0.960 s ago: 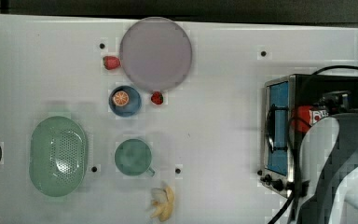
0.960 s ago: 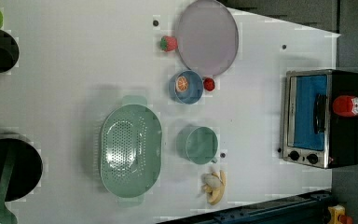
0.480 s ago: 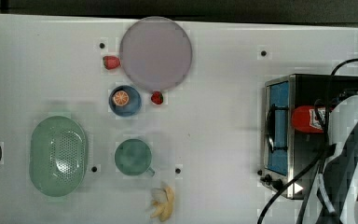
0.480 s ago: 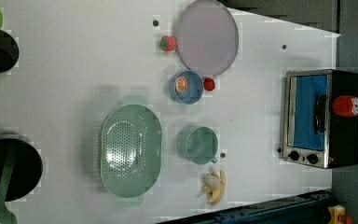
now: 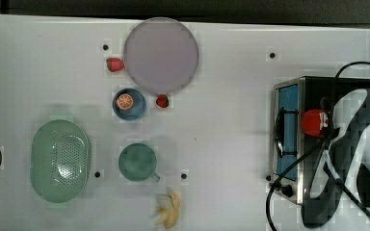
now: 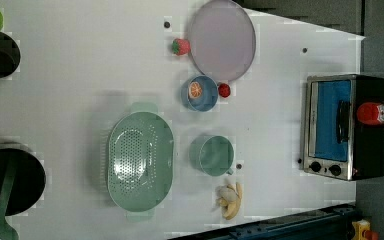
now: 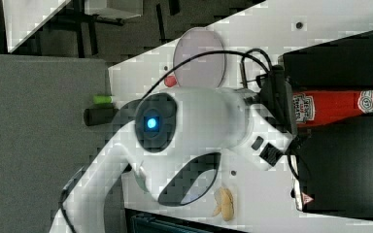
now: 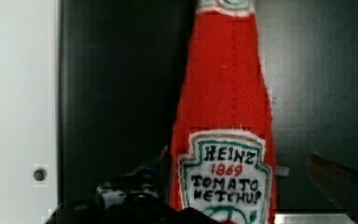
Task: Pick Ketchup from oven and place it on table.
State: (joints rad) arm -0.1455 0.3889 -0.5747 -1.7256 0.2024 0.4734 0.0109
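The Ketchup (image 5: 315,122) is a red bottle with a white label, lying on the black top of the oven (image 5: 289,144), behind its blue glass door. It also shows in the left view (image 6: 375,113) and the right view (image 7: 335,108). In the wrist view the Ketchup (image 8: 226,121) lies close up between two dark fingers (image 8: 126,191). My gripper (image 8: 233,184) is open, one finger on each side of the bottle's lower part without squeezing it. My arm (image 5: 359,149) reaches over the oven's far side. The white table (image 5: 231,96) lies in front of the oven.
On the table are a lilac plate (image 5: 160,55), two strawberries (image 5: 115,64), a blue bowl (image 5: 129,103) with an orange slice, a green colander (image 5: 60,160), a green cup (image 5: 137,162) and a banana (image 5: 169,210). Black cables (image 5: 289,168) hang over the oven.
My arm has shifted over the oven toward the top view's right, leaving more of the bottle showing. The Ketchup has stayed in place and the gripper has stayed open.
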